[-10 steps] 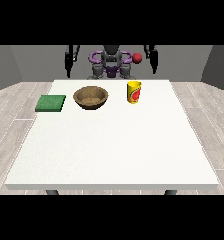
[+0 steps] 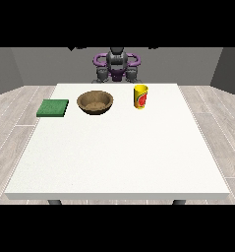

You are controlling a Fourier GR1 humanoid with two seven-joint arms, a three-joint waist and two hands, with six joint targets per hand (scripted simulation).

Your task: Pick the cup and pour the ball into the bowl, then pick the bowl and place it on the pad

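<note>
A yellow cup (image 2: 140, 96) with a red mark stands upright on the far part of the white table (image 2: 119, 157), right of centre. No ball shows; the cup's inside is hidden. A brown wooden bowl (image 2: 95, 102) sits left of the cup, with a gap between them. A green pad (image 2: 53, 108) lies flat at the table's left edge. Both arms are raised. Only dark slivers of the hand at the view's left (image 2: 73, 48) and the hand at the view's right (image 2: 153, 47) show at the scene's top edge, far above the objects.
The robot's torso (image 2: 117, 66) stands behind the table's far edge. Wide bare tabletop stretches from the objects toward the camera. Wooden floor surrounds the table.
Both arms have lifted from beside the torso up to the top edge. A small red round thing seen near the arm at the view's right no longer shows. Cup, bowl and pad have not moved.
</note>
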